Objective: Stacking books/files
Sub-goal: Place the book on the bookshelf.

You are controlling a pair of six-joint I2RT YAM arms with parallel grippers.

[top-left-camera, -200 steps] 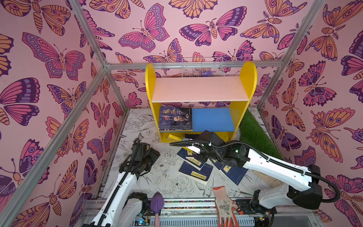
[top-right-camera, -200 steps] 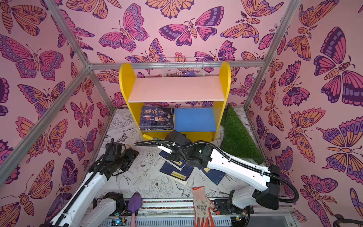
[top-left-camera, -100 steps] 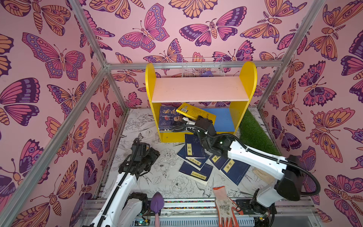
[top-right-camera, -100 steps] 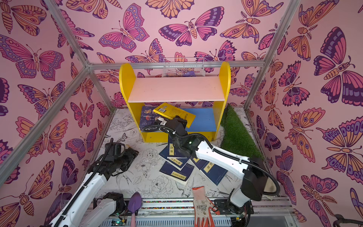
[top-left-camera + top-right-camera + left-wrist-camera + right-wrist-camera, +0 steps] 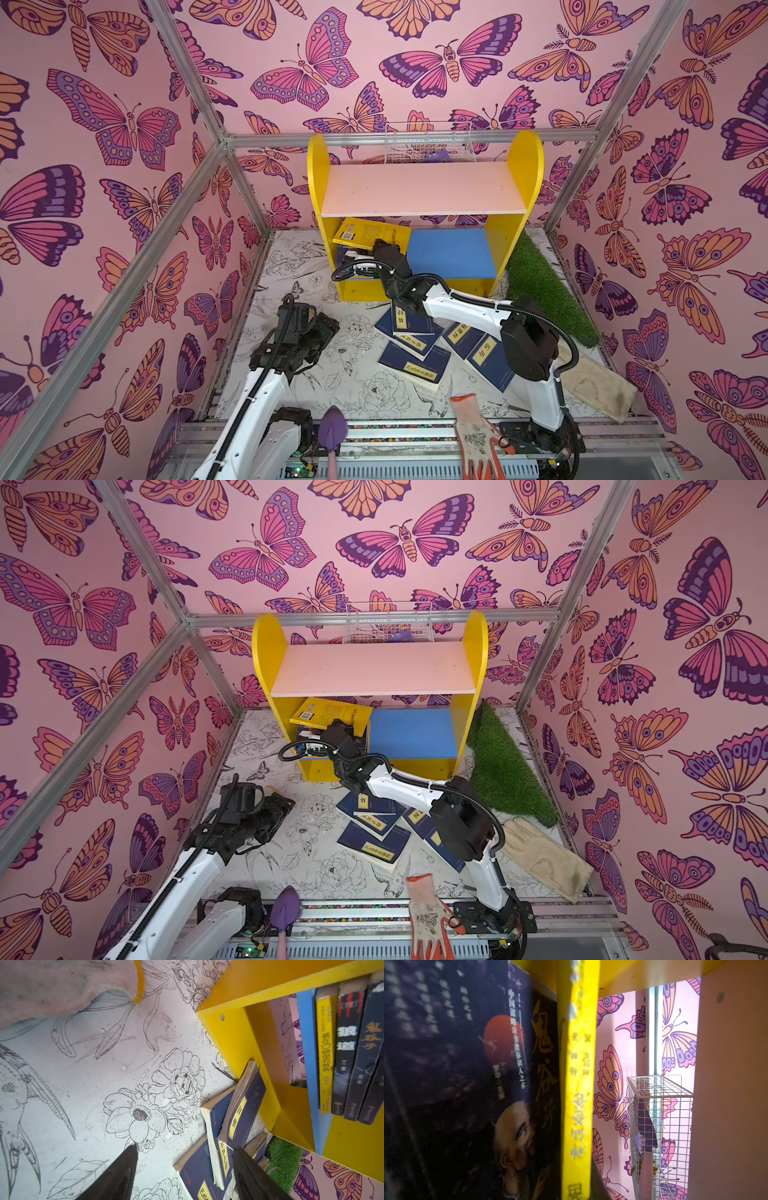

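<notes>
My right gripper (image 5: 380, 246) (image 5: 338, 729) is shut on a yellow book (image 5: 370, 233) (image 5: 330, 713). It holds the book tilted at the lower left opening of the yellow shelf (image 5: 521, 166), just over a short stack of books (image 5: 345, 254) lying there. In the right wrist view the yellow book's spine (image 5: 578, 1084) sits against a dark portrait cover (image 5: 488, 1084). Several navy books with yellow labels (image 5: 415, 345) (image 5: 374, 825) (image 5: 239, 1109) lie overlapping on the table. My left gripper (image 5: 328, 328) (image 5: 185, 1148) hovers open to the left of them, holding nothing.
A white-and-orange glove (image 5: 478, 432) and a purple trowel (image 5: 332, 428) lie at the front edge. A beige glove (image 5: 594, 382) and a strip of green turf (image 5: 544, 291) are on the right. A wire basket (image 5: 428, 143) hangs behind the shelf.
My right arm has carried the yellow book from in front of the shelf into the lower left opening. The left arm has hardly moved.
</notes>
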